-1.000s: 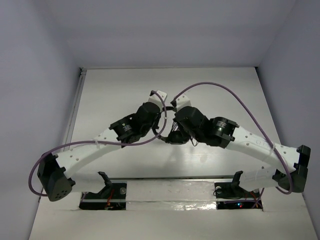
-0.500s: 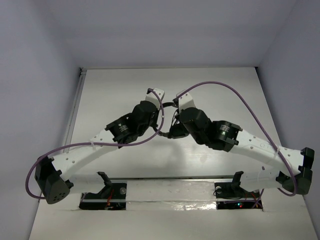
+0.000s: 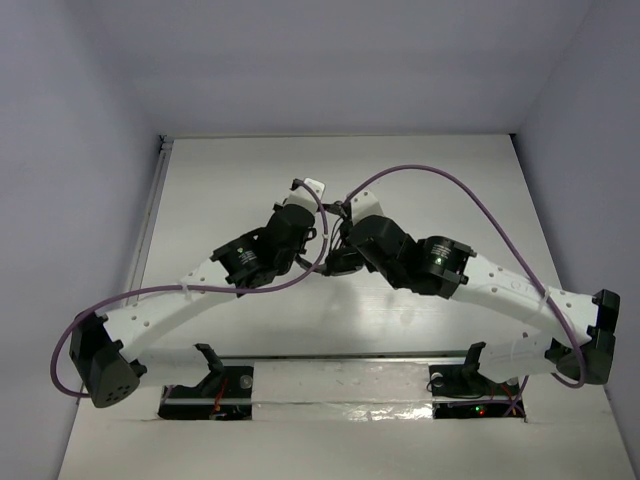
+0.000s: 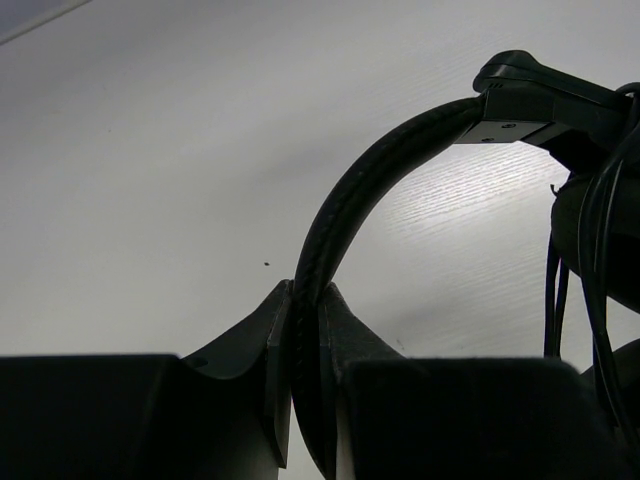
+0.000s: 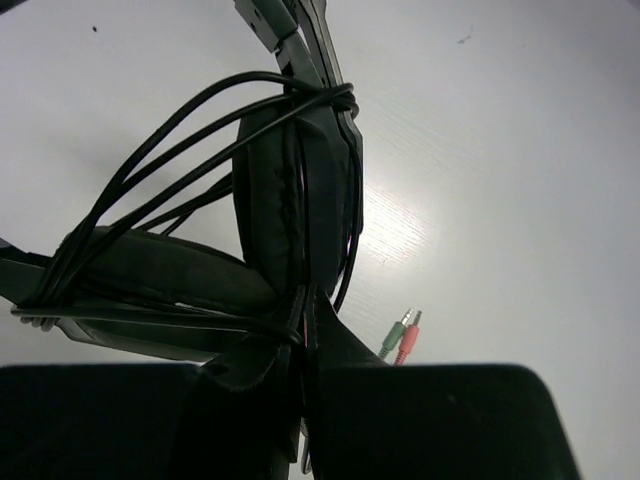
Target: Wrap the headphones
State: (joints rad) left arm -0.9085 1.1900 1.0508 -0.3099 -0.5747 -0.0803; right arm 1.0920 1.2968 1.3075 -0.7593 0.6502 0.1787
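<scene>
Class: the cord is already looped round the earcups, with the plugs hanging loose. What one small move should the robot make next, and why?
Probably tuck the plug end under the loops with the right hand. The left hand grips the headband, steadying the headphones; several turns of cord cross the earcups, and only a short tail with the plugs hangs free.

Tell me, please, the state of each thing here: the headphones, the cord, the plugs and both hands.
headphones, held by the left hand
cord, wound in several loops around the headphones
plugs, green and pink, free, not wound in
left hand, shut on the headband
right hand, shut at the earcup
</scene>
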